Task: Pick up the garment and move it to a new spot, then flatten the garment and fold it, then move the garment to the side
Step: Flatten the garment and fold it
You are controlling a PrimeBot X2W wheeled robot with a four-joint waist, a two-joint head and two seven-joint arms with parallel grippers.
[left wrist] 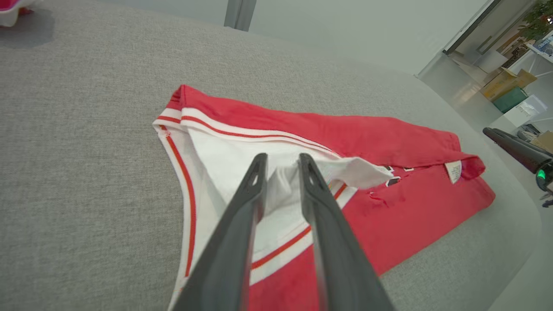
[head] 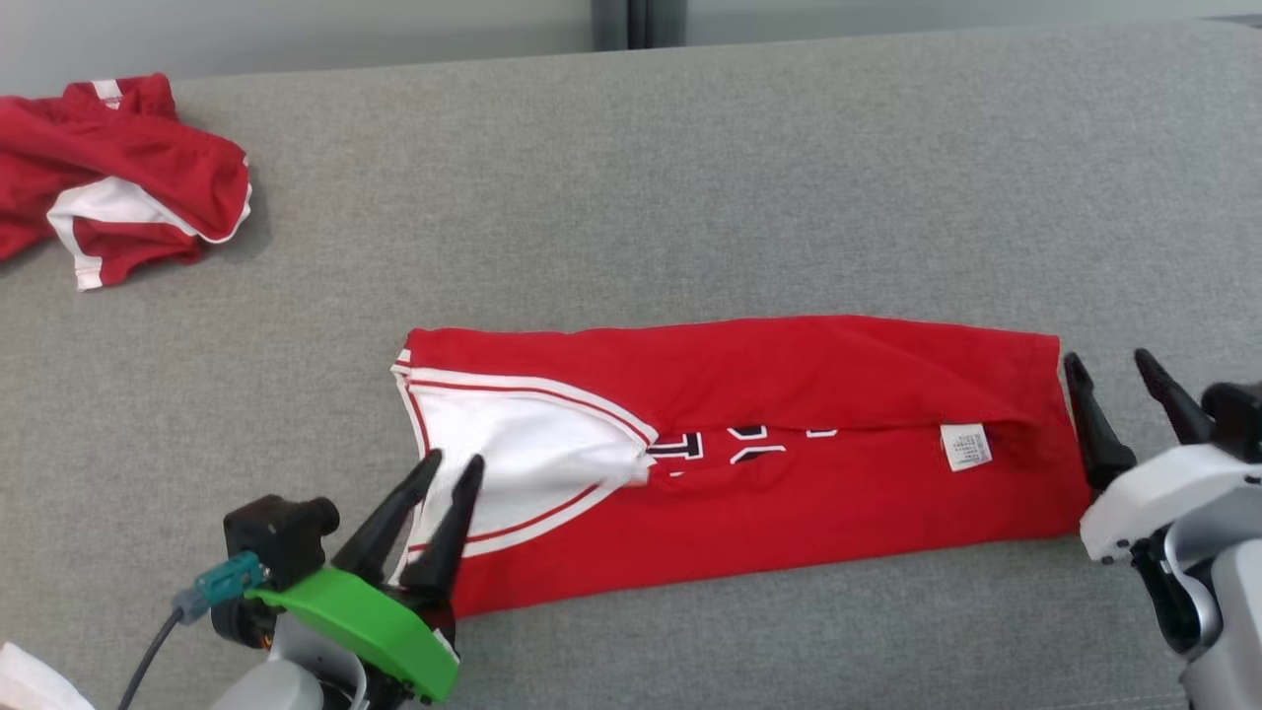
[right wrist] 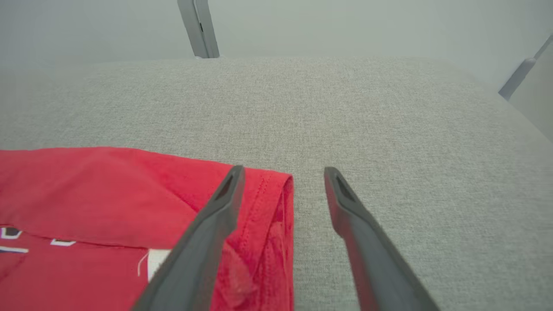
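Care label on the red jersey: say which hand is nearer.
Right. The right hand is at the jersey's end, near the label; the left hand is over the white panel at the opposite end.

Left gripper [left wrist: 282, 159]: two long dark fingers, parted by a narrow gap, with white cloth showing through it.
Garment [left wrist: 389, 138]: red, folded into a long band, lying on the grey fabric surface [left wrist: 86, 181].
White panel [left wrist: 224, 151]: at the garment's near end, edged with thin red stripes. It is a little rumpled under the fingertips.
Tag [left wrist: 453, 171]: small and white, near the far end, beside a fold.
Right gripper [left wrist: 492, 131]: dark, at the view's right edge — just past the garment's far end.
Other cloth [left wrist: 11, 8]: red and white, top-left corner — well apart.
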